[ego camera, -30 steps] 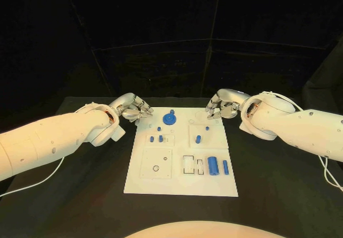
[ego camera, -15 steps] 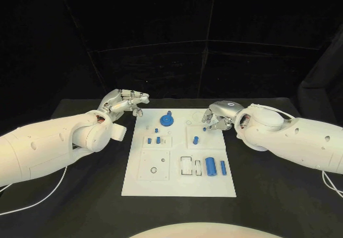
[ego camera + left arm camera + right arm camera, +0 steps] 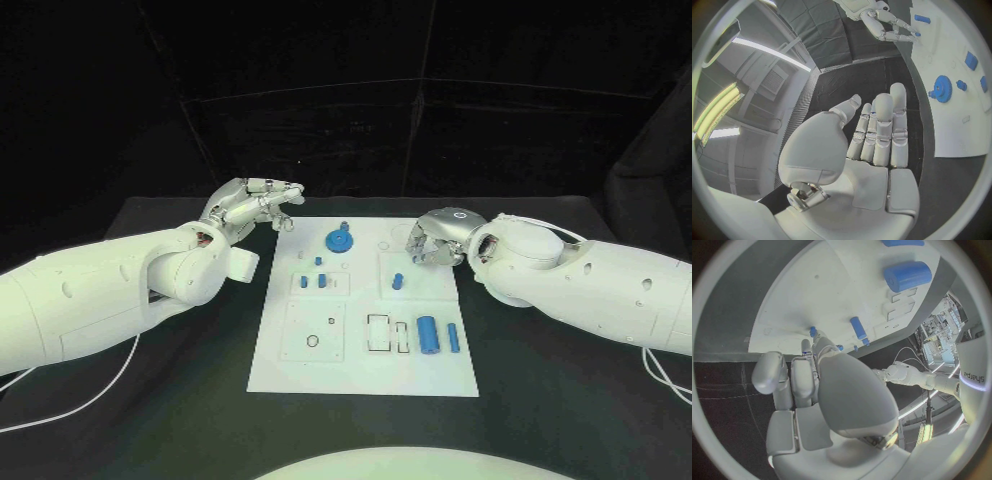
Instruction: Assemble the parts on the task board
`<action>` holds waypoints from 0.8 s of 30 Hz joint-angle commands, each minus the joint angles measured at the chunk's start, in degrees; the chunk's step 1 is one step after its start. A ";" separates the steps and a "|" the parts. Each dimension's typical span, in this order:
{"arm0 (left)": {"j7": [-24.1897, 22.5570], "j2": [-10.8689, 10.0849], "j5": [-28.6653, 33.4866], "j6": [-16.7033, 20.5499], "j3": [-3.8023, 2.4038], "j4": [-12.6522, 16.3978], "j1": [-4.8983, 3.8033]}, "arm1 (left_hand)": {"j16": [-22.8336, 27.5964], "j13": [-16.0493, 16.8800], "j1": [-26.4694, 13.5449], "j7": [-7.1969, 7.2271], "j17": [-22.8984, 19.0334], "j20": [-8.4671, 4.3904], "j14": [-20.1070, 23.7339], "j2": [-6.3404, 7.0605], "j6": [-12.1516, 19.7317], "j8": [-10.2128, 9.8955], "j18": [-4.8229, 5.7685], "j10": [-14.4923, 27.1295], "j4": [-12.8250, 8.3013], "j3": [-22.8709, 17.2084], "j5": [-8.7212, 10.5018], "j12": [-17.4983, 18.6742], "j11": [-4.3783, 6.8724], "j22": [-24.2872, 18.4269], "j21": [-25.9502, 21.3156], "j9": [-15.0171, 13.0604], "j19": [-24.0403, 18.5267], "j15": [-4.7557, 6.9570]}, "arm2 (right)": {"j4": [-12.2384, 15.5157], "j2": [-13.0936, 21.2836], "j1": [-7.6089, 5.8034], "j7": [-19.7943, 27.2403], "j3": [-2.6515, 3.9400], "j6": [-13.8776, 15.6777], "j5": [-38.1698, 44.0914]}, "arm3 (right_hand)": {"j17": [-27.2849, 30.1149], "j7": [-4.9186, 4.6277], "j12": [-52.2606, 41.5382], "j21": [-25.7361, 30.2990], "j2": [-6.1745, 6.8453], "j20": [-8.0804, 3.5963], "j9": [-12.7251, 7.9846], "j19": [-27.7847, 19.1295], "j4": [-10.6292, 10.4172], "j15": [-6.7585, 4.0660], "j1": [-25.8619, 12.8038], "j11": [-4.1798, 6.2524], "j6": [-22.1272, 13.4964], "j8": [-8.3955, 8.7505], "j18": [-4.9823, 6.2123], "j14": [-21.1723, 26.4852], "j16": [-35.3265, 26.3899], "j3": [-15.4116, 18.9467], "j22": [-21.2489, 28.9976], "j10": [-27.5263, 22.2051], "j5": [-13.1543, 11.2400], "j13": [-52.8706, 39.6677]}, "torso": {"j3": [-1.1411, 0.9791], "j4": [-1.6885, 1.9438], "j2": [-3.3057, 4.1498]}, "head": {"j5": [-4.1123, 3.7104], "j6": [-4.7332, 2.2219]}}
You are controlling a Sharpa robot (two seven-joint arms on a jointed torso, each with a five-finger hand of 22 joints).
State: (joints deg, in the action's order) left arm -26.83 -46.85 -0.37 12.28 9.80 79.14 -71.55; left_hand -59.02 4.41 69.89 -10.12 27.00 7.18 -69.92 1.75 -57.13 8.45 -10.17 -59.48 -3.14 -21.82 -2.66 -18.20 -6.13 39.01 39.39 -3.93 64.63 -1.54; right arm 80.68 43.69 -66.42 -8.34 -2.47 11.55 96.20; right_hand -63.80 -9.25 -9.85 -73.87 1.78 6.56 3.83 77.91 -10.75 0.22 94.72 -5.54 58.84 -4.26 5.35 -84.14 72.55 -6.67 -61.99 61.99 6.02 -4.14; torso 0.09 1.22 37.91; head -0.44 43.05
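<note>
The white task board [image 3: 368, 370] lies mid-table. On it are a blue gear [image 3: 340, 239], small blue pegs [image 3: 313, 281], a short blue piece [image 3: 397, 282], a thick blue cylinder [image 3: 427, 333] and a slim blue bar [image 3: 453, 337]. My left hand [image 3: 257, 208] hovers off the board's far left corner, fingers straight and together, holding nothing; its palm [image 3: 876, 135] faces the gear [image 3: 942, 89]. My right hand [image 3: 433, 240] hangs over the board's far right part, fingers bent downward. In the right wrist view a fingertip [image 3: 808, 346] is right by a small blue peg [image 3: 813, 331]; nothing is pinched.
Black table [image 3: 159, 400] surrounds the board on all sides. Near the board's front are a square plate with a hole [image 3: 315, 335] and empty rectangular slots [image 3: 384, 333]. Both forearms flank the board's far half.
My right hand has come in from the board's far right corner to over its far right part, covering a small peg. My left hand has lifted and straightened its fingers.
</note>
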 commanded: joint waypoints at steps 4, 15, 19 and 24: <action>-0.89 -0.15 1.09 -1.26 -0.03 0.14 -0.06 | 0.33 0.00 0.02 -0.49 -0.14 0.20 0.39 -0.46 0.11 -0.13 -0.27 0.19 0.01 0.51 -0.13 -0.25 -0.28 -0.15 -0.25 0.03 -0.39 -0.04 | -0.39 -0.27 0.16 0.10 0.02 -2.48 0.62 | 0.13 -0.08 0.66 0.06 1.85 -0.03 -0.02 0.28 -0.12 0.20 -0.94 0.07 1.22 0.44 0.32 -1.44 0.17 -4.80 -0.17 1.62 -0.15 0.67 | 0.06 -0.08 0.08 | 0.18 0.25; -0.40 -0.31 1.10 -1.46 -0.03 -0.08 -0.06 | 0.44 -0.01 0.32 -0.54 -0.36 0.26 0.53 -0.51 0.26 -0.08 -0.28 0.44 -0.08 0.63 -0.13 -0.42 -0.34 -0.39 -0.56 0.02 -0.37 -0.09 | -0.66 -0.54 0.27 -0.03 0.02 -2.97 0.58 | 0.64 -0.04 1.84 0.09 5.81 -0.12 -0.01 0.27 1.45 0.25 -4.97 0.26 1.96 0.49 0.35 -1.32 0.31 -14.90 -0.05 2.97 -0.17 0.60 | 0.05 -0.10 -0.07 | 0.11 0.66; -0.29 -0.32 1.10 -1.49 -0.03 -0.22 -0.06 | 0.46 -0.02 0.34 -0.56 -0.40 0.27 0.55 -0.54 0.29 -0.07 -0.28 0.48 -0.07 0.67 -0.13 -0.44 -0.36 -0.44 -0.62 0.02 -0.37 -0.10 | -0.76 -0.73 0.28 -0.01 0.02 -3.02 0.58 | 0.64 -0.04 1.84 0.09 5.81 -0.12 -0.01 0.27 1.45 0.25 -4.97 0.26 1.96 0.49 0.35 -1.32 0.31 -14.90 -0.05 2.97 -0.17 0.60 | 0.04 -0.08 -0.03 | 0.10 0.67; -0.22 -0.32 1.10 -1.51 -0.03 -0.31 -0.06 | 0.46 -0.02 0.34 -0.56 -0.40 0.27 0.55 -0.54 0.29 -0.07 -0.28 0.48 -0.07 0.67 -0.13 -0.44 -0.36 -0.44 -0.62 0.02 -0.37 -0.10 | -0.86 -1.01 0.30 -0.22 0.02 -2.58 0.68 | 0.58 0.09 1.83 -0.07 6.50 -0.18 0.10 0.40 3.13 0.04 -7.09 0.36 2.71 0.26 0.32 -1.34 0.57 -18.96 -0.26 3.92 -0.28 0.51 | 0.04 -0.12 -0.05 | 0.08 0.72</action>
State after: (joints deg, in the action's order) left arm -26.73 -47.15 0.37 11.52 9.82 78.83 -71.54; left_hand -58.75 4.40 70.12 -10.33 26.69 7.37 -69.71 1.52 -56.91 8.45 -10.16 -59.27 -3.24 -21.44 -2.66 -18.41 -6.35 38.67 39.08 -3.94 64.44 -1.75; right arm 79.79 42.75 -66.05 -8.37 -2.45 9.19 96.43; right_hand -63.17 -9.13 -8.18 -73.87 8.27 6.54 3.86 77.93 -7.70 0.21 88.05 -5.20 61.33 -3.97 5.34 -84.14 72.87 -25.31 -62.14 65.55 6.02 -3.57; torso 0.13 1.09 37.87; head -0.36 43.73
